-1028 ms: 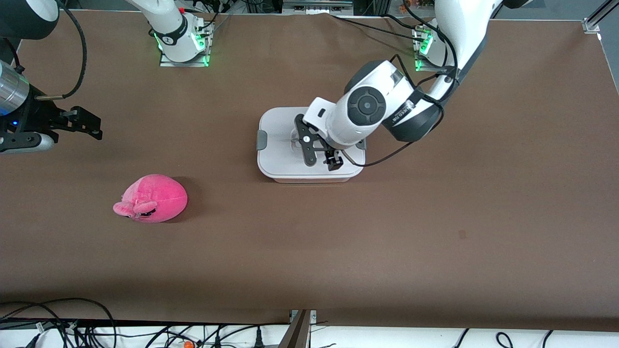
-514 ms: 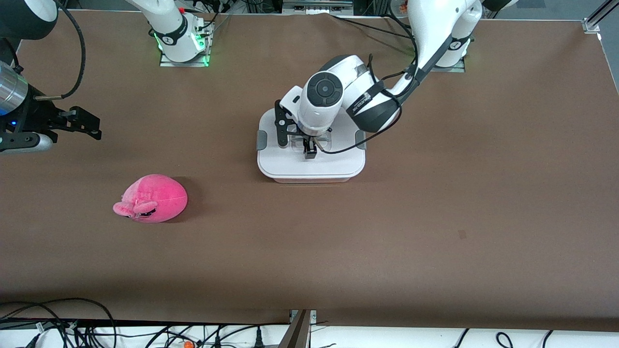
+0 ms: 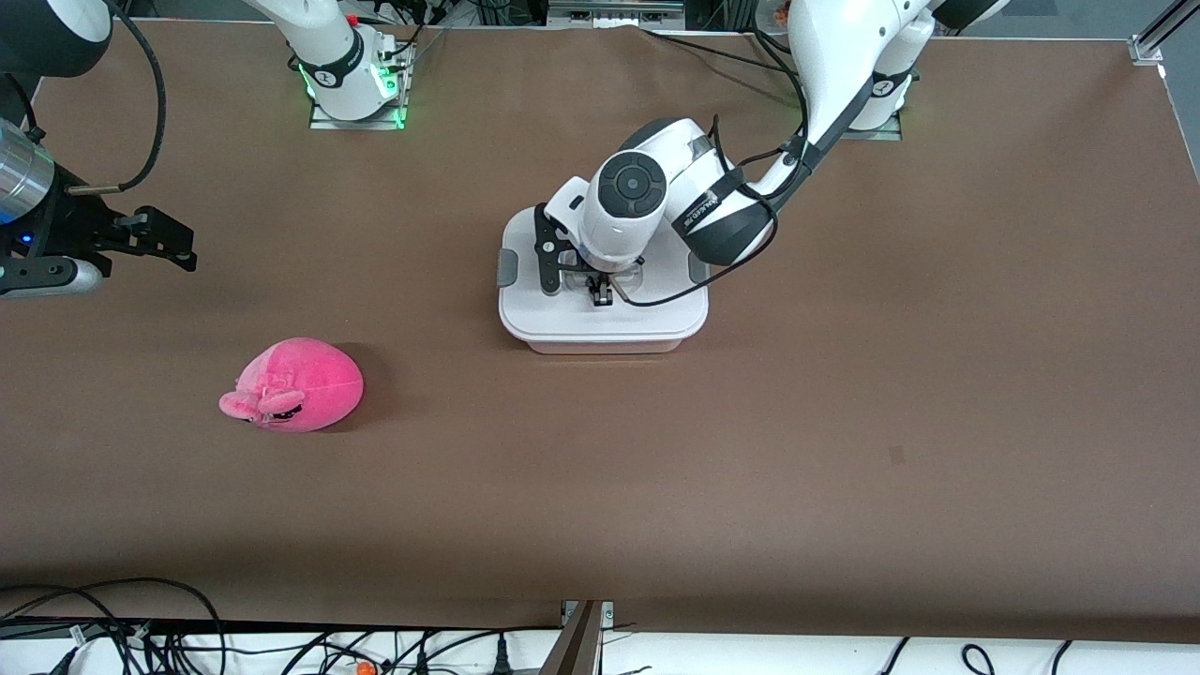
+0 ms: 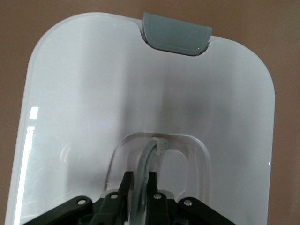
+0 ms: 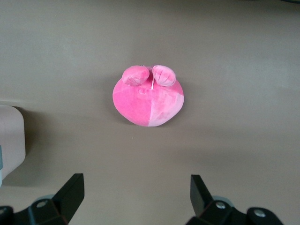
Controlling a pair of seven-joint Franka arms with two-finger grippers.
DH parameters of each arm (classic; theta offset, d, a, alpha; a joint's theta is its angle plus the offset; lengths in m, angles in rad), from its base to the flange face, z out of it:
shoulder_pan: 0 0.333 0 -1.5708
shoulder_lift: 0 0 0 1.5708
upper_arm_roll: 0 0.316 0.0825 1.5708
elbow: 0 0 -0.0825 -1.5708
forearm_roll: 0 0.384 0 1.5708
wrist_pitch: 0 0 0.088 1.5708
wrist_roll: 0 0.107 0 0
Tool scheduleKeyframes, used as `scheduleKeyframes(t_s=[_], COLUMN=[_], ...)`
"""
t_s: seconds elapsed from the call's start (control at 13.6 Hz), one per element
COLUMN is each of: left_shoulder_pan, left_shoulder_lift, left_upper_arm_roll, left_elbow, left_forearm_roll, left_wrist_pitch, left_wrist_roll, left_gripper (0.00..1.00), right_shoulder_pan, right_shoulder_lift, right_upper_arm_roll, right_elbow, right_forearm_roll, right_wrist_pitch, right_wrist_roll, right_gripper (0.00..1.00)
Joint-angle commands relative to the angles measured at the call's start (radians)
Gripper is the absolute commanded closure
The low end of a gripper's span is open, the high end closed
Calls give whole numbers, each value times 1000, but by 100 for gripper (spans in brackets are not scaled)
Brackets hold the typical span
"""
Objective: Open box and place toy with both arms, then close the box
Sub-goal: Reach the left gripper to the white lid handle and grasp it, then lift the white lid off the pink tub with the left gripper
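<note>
Left tool (image 4: 138, 180) pinches box (image 3: 562, 319) handle — right tool (image 5: 136, 194) waits, spread.

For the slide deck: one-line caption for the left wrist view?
Left gripper, jaws closed on the clear handle recessed in the box lid, grey clip at the edge.

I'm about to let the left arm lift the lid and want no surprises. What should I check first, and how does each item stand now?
1. Left claw sits in the lid's recessed centre: ok.
2. Its fingers are closed on the clear handle: ok.
3. Grey clips released: cannot tell.
4. Right claw is open, clear of the box, waiting over bare table: ok.
5. Toy lies apart from the box, nearer the front camera, toward the right arm's end: ok.
</note>
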Motion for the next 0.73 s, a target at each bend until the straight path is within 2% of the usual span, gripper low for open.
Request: scheduleKeyframes(t_s=[0.0, 0.29, 0.66], left_shoulder_pan=[1, 13, 14], left_shoulder_lift=[-31, -42, -108], left_upper_arm_roll=[-6, -6, -8], left_elbow=[-12, -8, 1], left_forearm_roll=[18, 16, 6], left_wrist_pitch=[-78, -82, -106], left_wrist_roll=[10, 13, 13], left_gripper=[100, 100, 100], right_shoulder_pan=[-3, -3, -3], right_shoulder_lift=[-4, -4, -4], right_upper_arm_roll=[-1, -1, -1], right_elbow=[11, 11, 11], right_forearm_roll=[6, 6, 6], right_wrist_pitch=[-15, -14, -14], right_wrist_roll=[-8, -8, -8], right_gripper=[0, 0, 0])
